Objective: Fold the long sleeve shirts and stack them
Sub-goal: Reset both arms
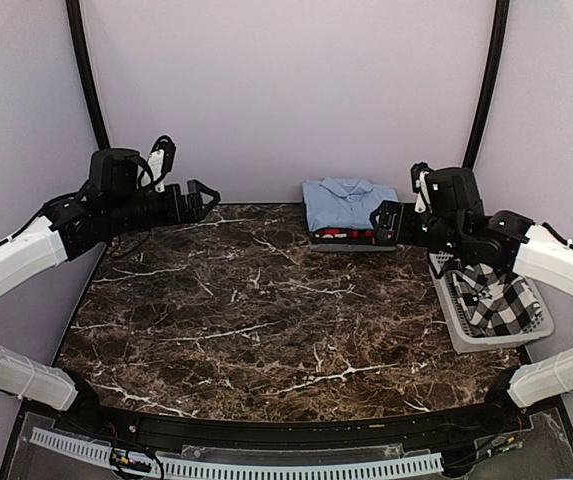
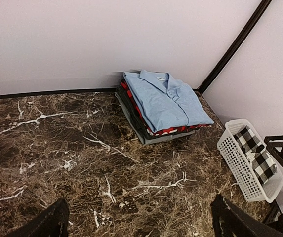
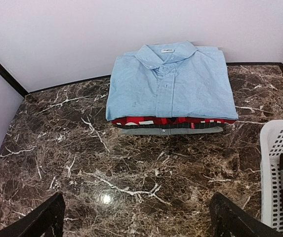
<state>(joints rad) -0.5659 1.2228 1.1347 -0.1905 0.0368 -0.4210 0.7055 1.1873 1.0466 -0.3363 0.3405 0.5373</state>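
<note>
Against the back wall lies a folded pile with the light blue shirt on top. Under it shows the red-and-black plaid shirt, and a grey garment lies at the bottom. The black-and-white checked shirt sits crumpled in the white basket at the right. My left gripper hovers open at the back left, far from the pile. My right gripper is open and empty just right of the pile.
The table top is dark brown marble with lilac walls at the back and sides. Black corner poles stand at both back corners. A slotted white rail runs along the near edge.
</note>
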